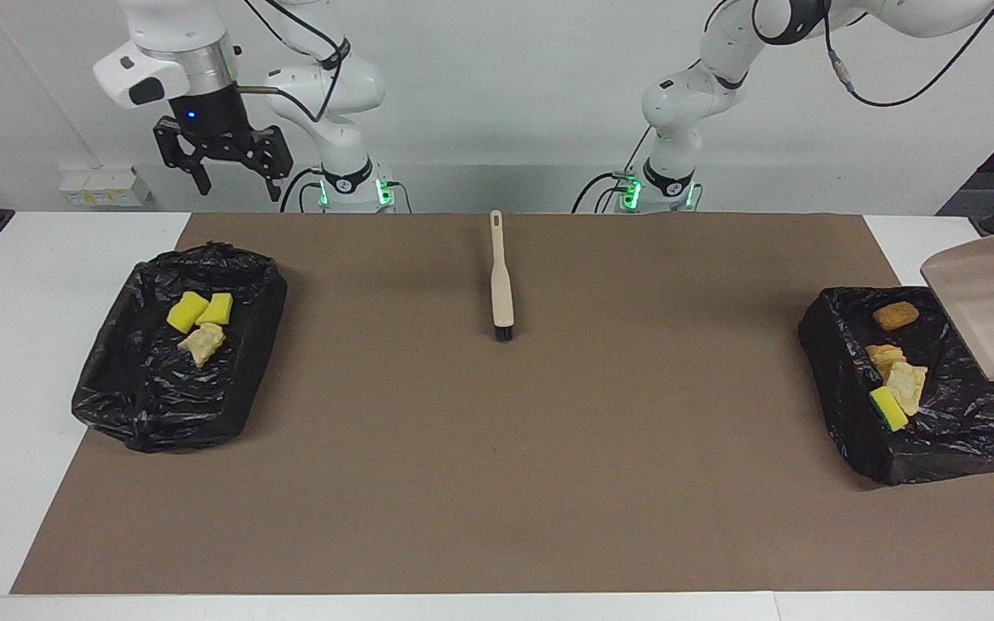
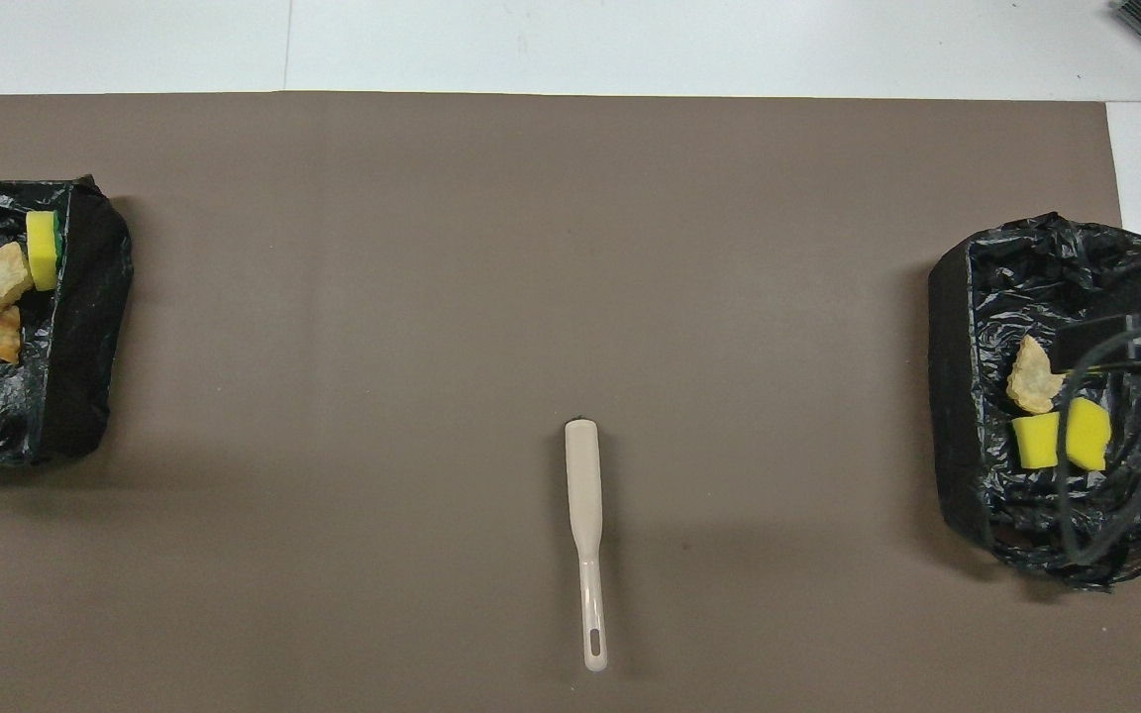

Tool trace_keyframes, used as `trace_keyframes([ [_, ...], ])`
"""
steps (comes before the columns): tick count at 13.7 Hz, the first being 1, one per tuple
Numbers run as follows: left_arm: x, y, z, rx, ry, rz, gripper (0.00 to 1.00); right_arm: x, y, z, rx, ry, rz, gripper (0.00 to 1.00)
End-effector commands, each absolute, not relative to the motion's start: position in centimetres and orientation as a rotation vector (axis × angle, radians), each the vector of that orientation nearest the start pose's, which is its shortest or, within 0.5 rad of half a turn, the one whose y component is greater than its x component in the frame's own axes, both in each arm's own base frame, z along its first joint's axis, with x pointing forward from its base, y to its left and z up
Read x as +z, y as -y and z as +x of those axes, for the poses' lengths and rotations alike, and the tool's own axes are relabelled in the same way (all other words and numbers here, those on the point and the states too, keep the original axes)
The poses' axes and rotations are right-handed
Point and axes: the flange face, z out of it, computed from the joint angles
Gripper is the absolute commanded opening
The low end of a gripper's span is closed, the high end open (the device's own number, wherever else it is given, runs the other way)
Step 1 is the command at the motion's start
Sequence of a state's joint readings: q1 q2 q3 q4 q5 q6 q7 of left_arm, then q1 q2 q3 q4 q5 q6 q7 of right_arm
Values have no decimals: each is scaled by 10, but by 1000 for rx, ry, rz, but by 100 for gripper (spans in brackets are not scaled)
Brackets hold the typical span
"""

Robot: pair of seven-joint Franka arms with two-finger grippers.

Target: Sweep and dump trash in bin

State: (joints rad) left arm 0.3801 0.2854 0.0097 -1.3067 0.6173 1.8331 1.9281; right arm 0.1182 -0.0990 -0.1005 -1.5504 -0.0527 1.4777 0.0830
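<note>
Brown mat (image 1: 549, 448) bare of trash; scraps (image 1: 894, 379) in both bag-lined bins (image 1: 963, 435), brush (image 1: 501, 285) lying idle. Left gripper out of shot, clenched, presumably on tilted dustpan (image 1: 993, 302); right gripper (image 1: 225, 168) spread, empty, raised nr its bin (image 1: 160, 405). Left: set dustpan down.

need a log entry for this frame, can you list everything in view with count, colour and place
bins: two, lined with black bags, one at each arm's end of the mat
yellow sponge chunks: two, in the bin at the right arm's end
tan scrap: one, beside those chunks in the same bin
green-and-yellow sponge: one, in the bin at the left arm's end
bread-like pieces: three, tan-orange, same bin
brush: one, beige with dark bristles, flat mid-mat, handle toward the robots
dustpan: one, pinkish beige, tilted over the left arm's bin, empty
mat: one, brown, on the white table
right gripper: open, raised near the right arm's bin
left gripper: out of view
</note>
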Motion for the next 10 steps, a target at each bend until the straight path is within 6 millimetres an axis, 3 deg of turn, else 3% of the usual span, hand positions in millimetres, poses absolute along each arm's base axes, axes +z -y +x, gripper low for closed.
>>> trace_keyframes([
  [1,614,-256,598,656,-1951,-1763,0,673,28,507,3,-145,-3150,100],
  [2,606,-233,601,619,-1991,-1756,0,672,36,505,8,-169,-3137,100],
  [8,574,-145,607,406,-2134,-1816,0,664,41,503,39,-186,-3136,100],
  [10,552,-87,608,356,-2174,-1844,0,664,40,500,39,-188,-3134,100],
])
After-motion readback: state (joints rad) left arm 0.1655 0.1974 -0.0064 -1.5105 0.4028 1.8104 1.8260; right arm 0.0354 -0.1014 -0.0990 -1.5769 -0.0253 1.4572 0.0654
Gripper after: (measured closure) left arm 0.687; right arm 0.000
